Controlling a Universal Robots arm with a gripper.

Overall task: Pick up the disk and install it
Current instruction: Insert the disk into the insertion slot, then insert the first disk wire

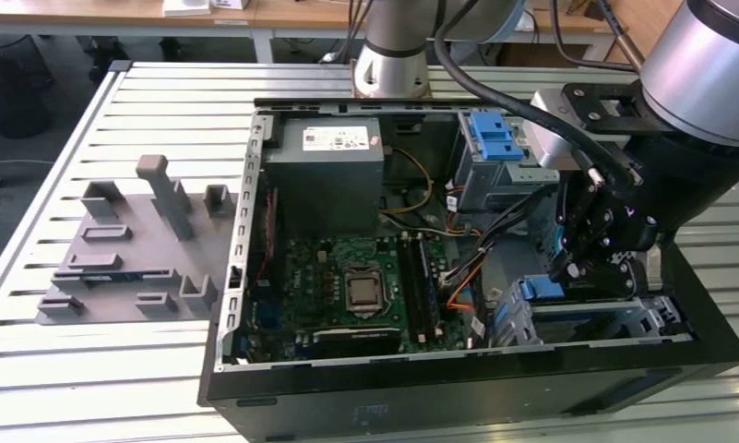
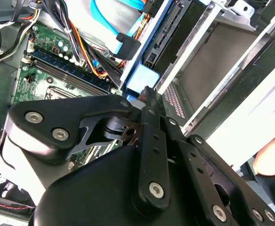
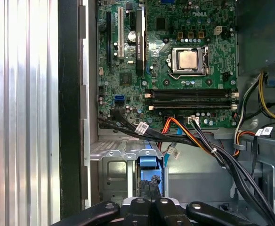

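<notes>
The disk (image 1: 544, 289) sits edge-on in the metal drive bay (image 1: 615, 318) at the front corner of the open computer case, on the exterior view's right. Only its blue bracket end shows, in both wrist views (image 3: 150, 162) (image 2: 140, 77). My gripper (image 1: 590, 272) hangs straight over that bay. Its black fingers (image 3: 149, 186) stand together with no gap, and their tips (image 2: 147, 96) rest at the blue bracket end. I cannot make out anything held between them. The bay hides the rest of the disk.
Bundled cables (image 3: 194, 139) cross between the motherboard (image 1: 357, 286) and the bay. A grey power supply box (image 1: 324, 157) and a drive cage with a blue latch (image 1: 498, 138) stand at the case's back. A grey fixture (image 1: 136, 249) lies outside, left. A person's hand (image 2: 274, 155) is nearby.
</notes>
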